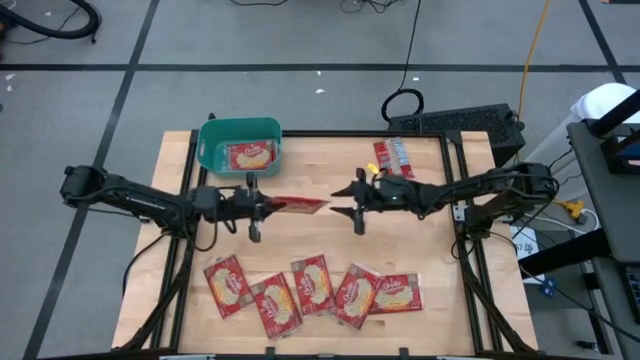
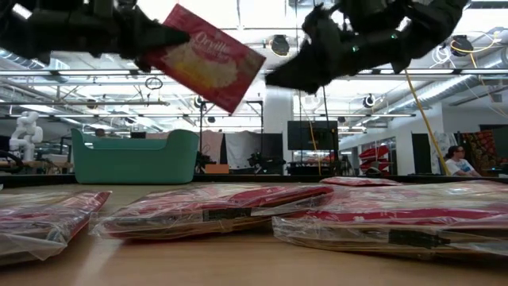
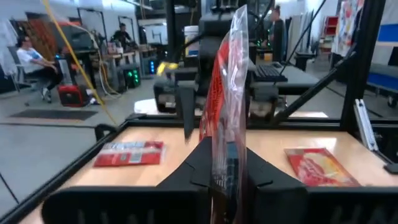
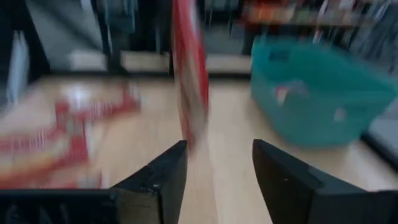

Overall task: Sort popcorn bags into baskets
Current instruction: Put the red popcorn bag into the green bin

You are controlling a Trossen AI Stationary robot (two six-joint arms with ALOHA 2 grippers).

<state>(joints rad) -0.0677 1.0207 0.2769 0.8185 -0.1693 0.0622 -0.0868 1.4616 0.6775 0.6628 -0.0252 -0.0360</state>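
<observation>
My left gripper (image 1: 268,206) is shut on a red popcorn bag (image 1: 300,205) and holds it in the air over the middle of the table. The bag stands on edge (image 3: 227,93) and its printed face shows in the low view (image 2: 205,57). Facing it from the right, my right gripper (image 1: 340,202) is open. Its fingers (image 4: 168,168) stand just short of the bag's free end (image 4: 189,81) and touch nothing. The teal basket (image 1: 240,150) stands at the far left with one bag (image 1: 250,156) lying in it. My left gripper pinches the bag's near end (image 3: 225,168) between its two fingers, one on each flat face. The fingers come level from the table's left. The bag is lifted clear of the table, on edge, and sticks out toward the right gripper, tilted in the low view.
Several popcorn bags (image 1: 312,288) lie in a row along the table's near edge. Another bag (image 1: 393,157) lies at the far right. A dark case (image 1: 455,122) sits beyond the far edge. People sit in the room behind the table.
</observation>
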